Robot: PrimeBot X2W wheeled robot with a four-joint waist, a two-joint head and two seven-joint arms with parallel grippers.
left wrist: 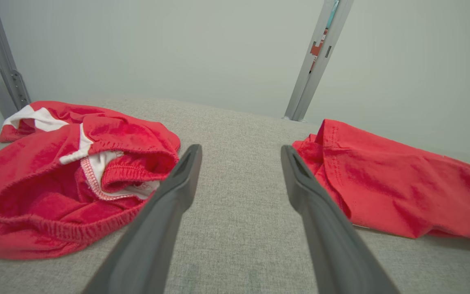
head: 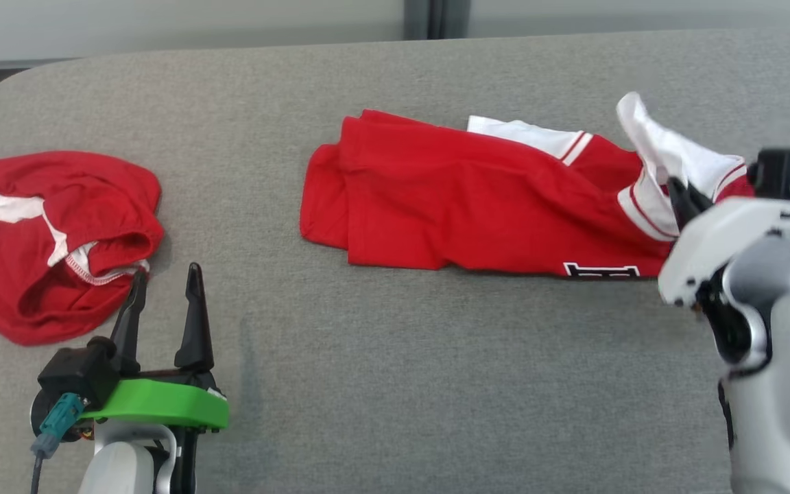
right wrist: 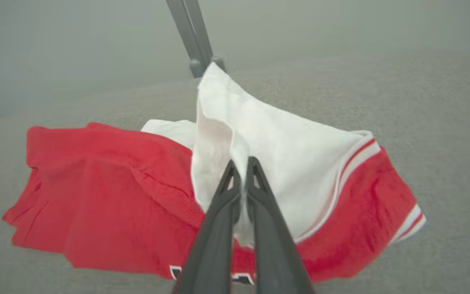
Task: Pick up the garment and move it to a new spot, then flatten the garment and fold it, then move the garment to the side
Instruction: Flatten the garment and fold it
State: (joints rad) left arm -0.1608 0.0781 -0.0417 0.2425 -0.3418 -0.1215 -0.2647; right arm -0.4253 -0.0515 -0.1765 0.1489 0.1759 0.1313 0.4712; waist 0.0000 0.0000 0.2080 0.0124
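Right gripper (right wrist: 242,164) is pinching the white sleeve (right wrist: 288,159) of the garment (head: 463,199); red body is lying mostly left of its 2 fingers (right wrist: 218,216). Left gripper (head: 167,278) is hanging wide open. Advice: lifting slowly, keeping the pinch deep.

Head view: right tool (head: 681,195) mostly hidden behind its own white wrist housing, only a bit of dark finger shows near the right edge. Its arm is cut by the right and bottom edges. Black lettering (head: 601,270) on the red shirt (head: 463,199) hem is half tucked under, unreadable. Crumpled red garment (head: 38,274) clipped by the left edge.

Left wrist view: same garment cut at left, shirt cut at right. Left tool (left wrist: 241,151) finger bases run off the bottom.

Right wrist view: whole frame hazy, tabletop (right wrist: 443,122) weave and background washed out. White sleeve (right wrist: 292,163) edge vanishes between the clamped fingers, lettering partly behind them.
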